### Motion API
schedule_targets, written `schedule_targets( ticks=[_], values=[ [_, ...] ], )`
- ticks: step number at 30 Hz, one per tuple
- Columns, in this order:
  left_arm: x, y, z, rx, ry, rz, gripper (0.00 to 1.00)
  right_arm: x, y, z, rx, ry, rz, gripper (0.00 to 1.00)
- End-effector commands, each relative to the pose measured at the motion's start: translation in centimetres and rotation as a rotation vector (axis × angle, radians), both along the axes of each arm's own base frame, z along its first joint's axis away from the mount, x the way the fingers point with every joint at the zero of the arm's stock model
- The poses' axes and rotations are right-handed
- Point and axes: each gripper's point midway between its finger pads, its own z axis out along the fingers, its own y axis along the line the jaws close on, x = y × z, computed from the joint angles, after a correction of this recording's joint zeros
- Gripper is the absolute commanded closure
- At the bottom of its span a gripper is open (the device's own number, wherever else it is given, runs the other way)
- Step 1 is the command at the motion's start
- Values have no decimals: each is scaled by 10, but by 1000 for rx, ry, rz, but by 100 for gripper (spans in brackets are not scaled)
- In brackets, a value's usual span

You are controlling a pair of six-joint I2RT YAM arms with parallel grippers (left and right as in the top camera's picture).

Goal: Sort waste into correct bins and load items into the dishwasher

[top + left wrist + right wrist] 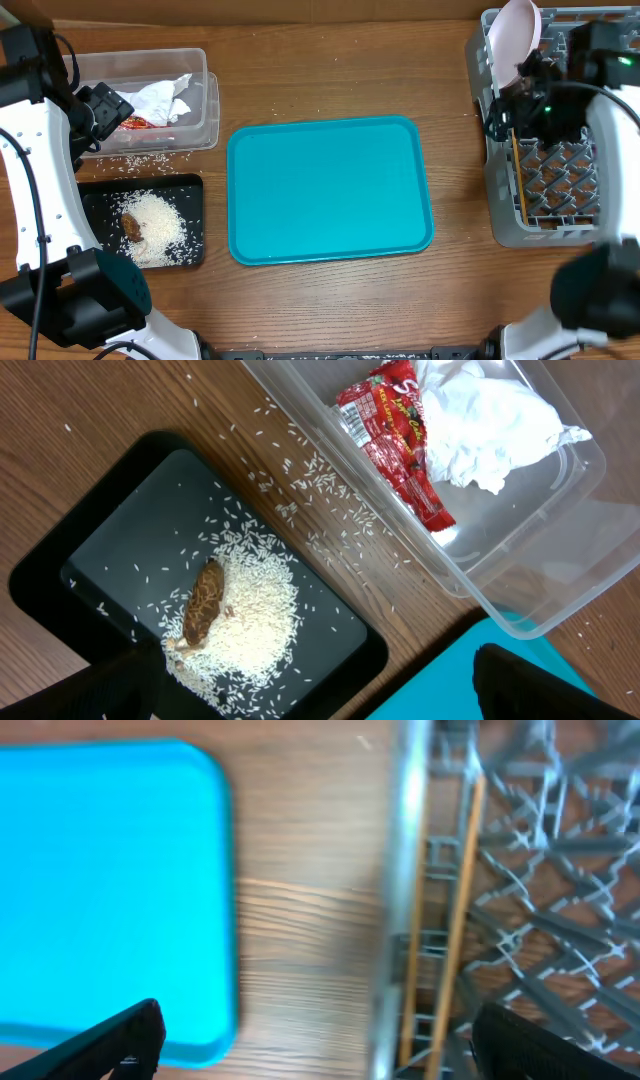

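We see right gripper (310, 1035) spread wide, empty, at the dish rack's (560, 870) left edge; chopsticks (458, 920) lie inside it. Left gripper (310, 680) also spread, over black tray (120, 540) holding rice (255, 620). Napkins (480, 420) and wrapper (395, 435) sit in clear tub (530, 530).

Open passage offered over flat teal tray (330, 190) and table strip (455, 180) beside it. Right side blocked by rack (503, 215) wall and upright plate (515, 40). Chopsticks (455, 920) seemingly laid along wall, view blurred. Left side hemmed by tub (210, 110), black tray (100, 195).
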Motion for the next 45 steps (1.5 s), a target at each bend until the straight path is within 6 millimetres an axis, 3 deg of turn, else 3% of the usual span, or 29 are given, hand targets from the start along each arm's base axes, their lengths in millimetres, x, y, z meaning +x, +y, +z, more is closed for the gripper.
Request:
schedule_targets(
  ticks=[1, 7, 8, 14, 21, 25, 39, 45],
  values=[
    [0, -1, 7, 14, -16, 2, 0, -18, 30, 65, 119, -190, 75, 0],
    [0, -1, 7, 14, -17, 1, 0, -56, 40, 115, 91, -339, 108, 0],
    [0, -1, 7, 14, -17, 2, 0, -72, 43, 123, 79, -372, 119, 0],
    [0, -1, 7, 14, -17, 1, 0, -119, 61, 119, 113, -432, 164, 0],
    [0, -1, 7, 14, -17, 2, 0, -150, 79, 98, 169, -505, 202, 0],
    [0, -1, 7, 14, -17, 1, 0, -157, 81, 91, 174, -484, 199, 0],
    [0, -1, 7, 14, -16, 2, 0, -149, 76, 74, 180, -396, 179, 0],
    [0, -1, 7, 14, -17, 2, 0, -144, 90, 62, 214, -374, 235, 0]
  ],
)
